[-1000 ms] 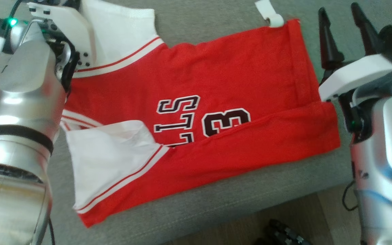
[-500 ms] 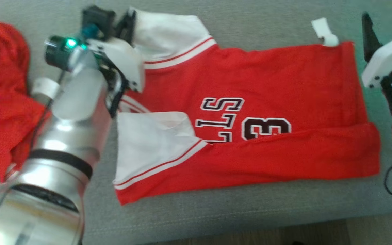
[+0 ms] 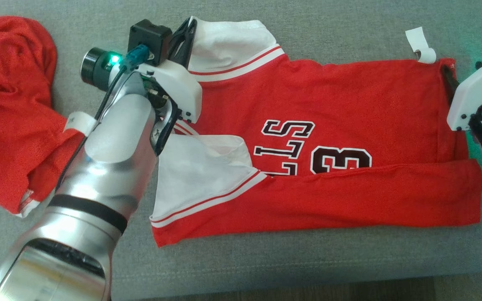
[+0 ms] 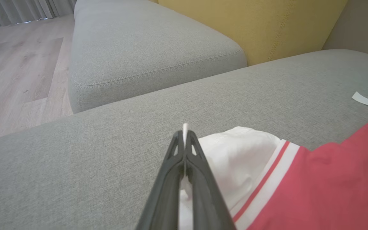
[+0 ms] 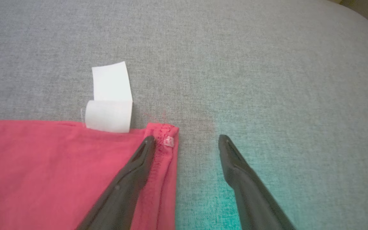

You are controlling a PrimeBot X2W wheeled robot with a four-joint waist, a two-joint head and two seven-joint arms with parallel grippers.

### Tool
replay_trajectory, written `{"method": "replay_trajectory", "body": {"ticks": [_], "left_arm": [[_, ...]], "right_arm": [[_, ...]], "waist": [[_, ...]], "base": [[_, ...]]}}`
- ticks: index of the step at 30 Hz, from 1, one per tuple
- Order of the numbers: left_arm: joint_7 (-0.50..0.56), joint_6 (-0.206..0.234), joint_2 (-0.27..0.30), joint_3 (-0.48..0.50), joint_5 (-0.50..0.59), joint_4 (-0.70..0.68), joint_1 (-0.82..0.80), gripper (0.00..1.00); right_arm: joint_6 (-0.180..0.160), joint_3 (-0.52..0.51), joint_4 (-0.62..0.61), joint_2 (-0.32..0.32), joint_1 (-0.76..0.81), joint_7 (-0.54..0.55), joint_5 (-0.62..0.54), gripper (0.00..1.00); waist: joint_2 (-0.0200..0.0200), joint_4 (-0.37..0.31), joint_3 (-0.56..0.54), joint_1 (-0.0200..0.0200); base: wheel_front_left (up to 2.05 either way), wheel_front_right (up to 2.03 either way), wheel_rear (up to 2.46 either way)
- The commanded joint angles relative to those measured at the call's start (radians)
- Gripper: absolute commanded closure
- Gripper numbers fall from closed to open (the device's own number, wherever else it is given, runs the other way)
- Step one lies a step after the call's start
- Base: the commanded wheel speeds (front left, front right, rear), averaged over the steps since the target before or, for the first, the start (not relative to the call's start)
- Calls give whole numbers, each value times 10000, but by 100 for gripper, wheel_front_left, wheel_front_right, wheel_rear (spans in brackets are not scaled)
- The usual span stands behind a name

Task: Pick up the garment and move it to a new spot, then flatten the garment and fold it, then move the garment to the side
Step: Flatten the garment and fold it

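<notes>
The right tool (image 5: 187, 139) has lowered over a hem corner of the jersey (image 3: 349, 104), jaws wide; the left tool (image 4: 184, 135) pinches its white sleeve (image 3: 228, 39); it lies flat on the sofa (image 3: 308, 259), one long edge folded; further folding and setting aside seemingly remain.

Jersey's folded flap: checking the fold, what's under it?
Beneath the flap lies the jersey front; the letters and number run under its edge, their covered parts unseen.

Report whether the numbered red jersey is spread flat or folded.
Partly folded: the jersey lies flat on the sofa cushion, but its near long edge is turned up over the print, hiding part of the lettering.
</notes>
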Motion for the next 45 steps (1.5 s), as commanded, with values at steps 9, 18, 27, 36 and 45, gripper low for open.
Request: {"method": "replay_trajectory", "body": {"ticks": [9, 18, 27, 36, 45], "left_arm": [[297, 190, 489, 174, -166, -845, -281, 100], [508, 334, 811, 231, -276, -1300, -317, 100], [550, 541, 1261, 508, -440, -1542, -676, 100], [494, 656, 1714, 845, -542, -1473, -1683, 100], [229, 543, 1655, 853, -611, -1019, -2076, 100]], "right_arm": [[-7, 834, -2, -293, -294, -29, 711, 0], [-7, 1302, 197, -371, -448, 99, 1735, 100], [-7, 972, 425, -705, -1060, -1140, 1346, 100], [-7, -143, 906, -282, -2191, -3074, 41, 100], [-7, -669, 1476, 303, -2655, -4164, -616, 100]], "waist": [[0, -5, 217, 0], [0, 67, 459, 0], [0, -72, 392, 0], [0, -239, 491, 0], [0, -276, 460, 0]], "base": [[0, 0, 0], [0, 0, 0], [0, 0, 0], [0, 0, 0], [0, 0, 0]]}}
